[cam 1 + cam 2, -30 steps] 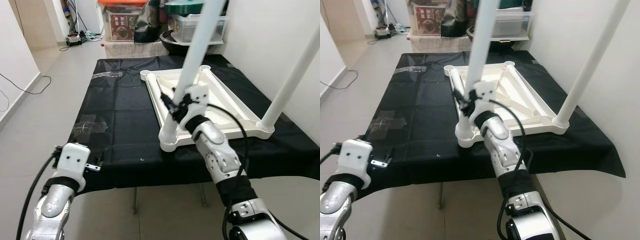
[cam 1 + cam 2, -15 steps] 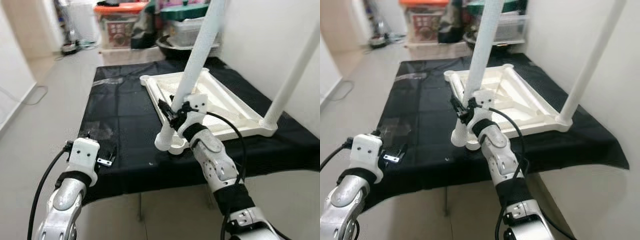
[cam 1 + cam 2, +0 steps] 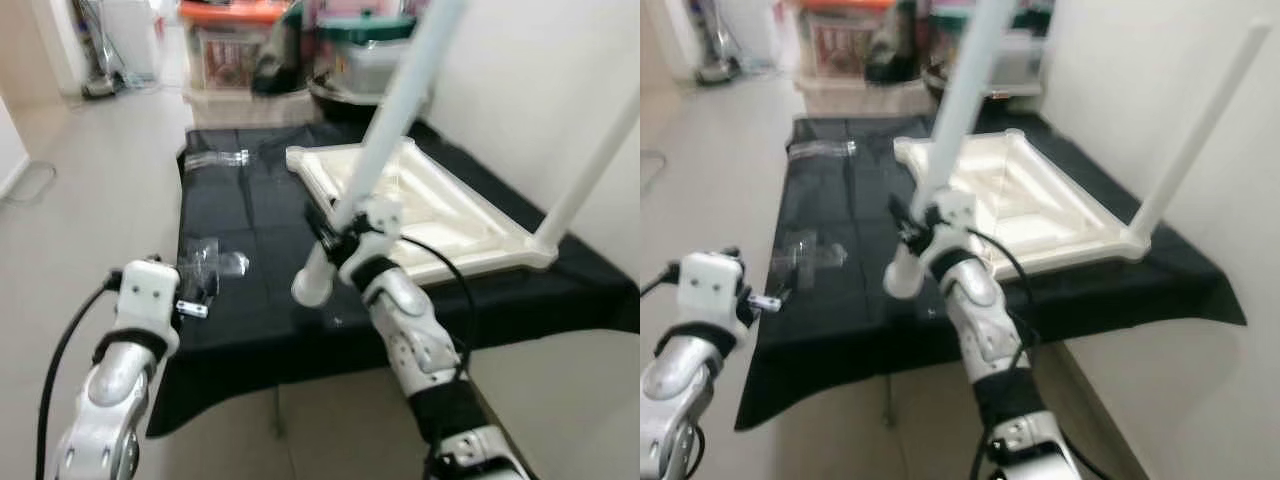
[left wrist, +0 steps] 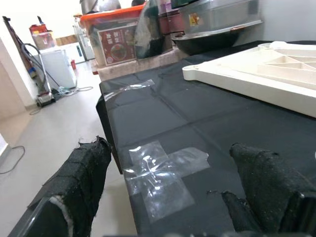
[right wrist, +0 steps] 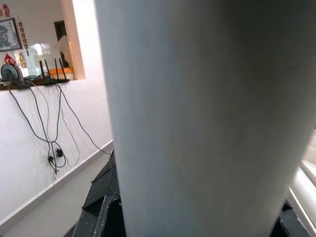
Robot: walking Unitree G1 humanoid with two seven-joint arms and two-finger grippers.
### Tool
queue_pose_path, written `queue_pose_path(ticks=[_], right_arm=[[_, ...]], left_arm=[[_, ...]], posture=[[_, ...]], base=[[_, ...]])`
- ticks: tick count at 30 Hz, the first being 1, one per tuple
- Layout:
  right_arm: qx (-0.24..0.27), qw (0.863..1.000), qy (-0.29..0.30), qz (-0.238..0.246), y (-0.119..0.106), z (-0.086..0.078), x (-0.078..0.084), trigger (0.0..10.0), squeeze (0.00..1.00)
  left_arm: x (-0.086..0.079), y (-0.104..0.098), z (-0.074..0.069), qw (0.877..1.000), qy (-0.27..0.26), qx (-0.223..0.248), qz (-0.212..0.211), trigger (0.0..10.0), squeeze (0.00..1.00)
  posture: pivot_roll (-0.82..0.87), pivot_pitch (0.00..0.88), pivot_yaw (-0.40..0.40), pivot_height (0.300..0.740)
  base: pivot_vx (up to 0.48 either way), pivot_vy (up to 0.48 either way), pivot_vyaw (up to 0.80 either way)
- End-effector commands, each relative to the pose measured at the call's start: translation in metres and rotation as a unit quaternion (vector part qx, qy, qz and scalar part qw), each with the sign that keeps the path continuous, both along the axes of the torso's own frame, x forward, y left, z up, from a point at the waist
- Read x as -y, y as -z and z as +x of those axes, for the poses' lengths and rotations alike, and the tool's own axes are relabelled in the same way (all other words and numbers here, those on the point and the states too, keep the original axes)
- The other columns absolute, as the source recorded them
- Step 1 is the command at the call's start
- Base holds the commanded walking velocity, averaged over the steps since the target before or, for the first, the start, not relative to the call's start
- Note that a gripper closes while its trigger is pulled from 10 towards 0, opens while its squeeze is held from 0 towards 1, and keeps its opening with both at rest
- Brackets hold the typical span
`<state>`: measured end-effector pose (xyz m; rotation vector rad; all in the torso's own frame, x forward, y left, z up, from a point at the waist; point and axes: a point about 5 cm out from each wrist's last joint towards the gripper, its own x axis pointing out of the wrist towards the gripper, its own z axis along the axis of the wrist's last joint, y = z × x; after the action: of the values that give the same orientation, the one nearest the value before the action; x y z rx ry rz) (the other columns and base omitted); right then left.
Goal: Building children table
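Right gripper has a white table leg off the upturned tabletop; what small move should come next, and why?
Probably swing the leg's lower end back over the near corner of the upturned tabletop. The right gripper grips the tilted leg, whose end hangs over the black cloth, off the tabletop. The left gripper is open near the taped patch.

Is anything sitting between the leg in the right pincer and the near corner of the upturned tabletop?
Nothing visible. The right pincer grips the white leg, whose lower end hangs over bare black cloth just short of the white tabletop. That corner is hidden behind the arm.
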<state>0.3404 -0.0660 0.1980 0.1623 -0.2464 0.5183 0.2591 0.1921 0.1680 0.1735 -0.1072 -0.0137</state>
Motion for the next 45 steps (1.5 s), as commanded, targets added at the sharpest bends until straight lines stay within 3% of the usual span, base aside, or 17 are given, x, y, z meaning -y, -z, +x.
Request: queue_pose_path(ticks=[1, 11, 30, 45], right_arm=[[0.024, 1.0, 0.013, 0.002, -0.009, 0.0, 0.006, 0.0, 0.0], [0.028, 0.999, 0.016, 0.008, -0.011, 0.0, 0.006, 0.0, 0.0], [0.029, 0.999, 0.017, 0.012, -0.012, 0.0, 0.007, 0.0, 0.0], [0.029, 0.999, 0.016, 0.01, -0.01, 0.001, 0.01, 0.0, 0.0]], left_arm=[[0.003, -0.001, 0.003, 1.0, 0.004, 0.001, -0.008, 10.0, 0.0], [0.012, -0.002, 0.005, 1.0, 0.025, 0.006, -0.01, 10.0, 0.0], [0.019, 0.001, 0.005, 0.999, 0.037, 0.005, 0.0, 10.0, 0.0], [0.022, 0.0, 0.007, 0.999, 0.037, 0.01, -0.015, 10.0, 0.0]], posture=[[0.03, 0.0, -0.026, 0.74], [0.03, 0.0, -0.024, 0.74], [0.03, 0.0, -0.03, 0.74], [0.02, 0.0, -0.029, 0.74]], base=[[0.368, 0.0, 0.0], [0.402, 0.0, 0.0], [0.0, 0.0, 0.0], [0.0, -0.383, 0.0]])
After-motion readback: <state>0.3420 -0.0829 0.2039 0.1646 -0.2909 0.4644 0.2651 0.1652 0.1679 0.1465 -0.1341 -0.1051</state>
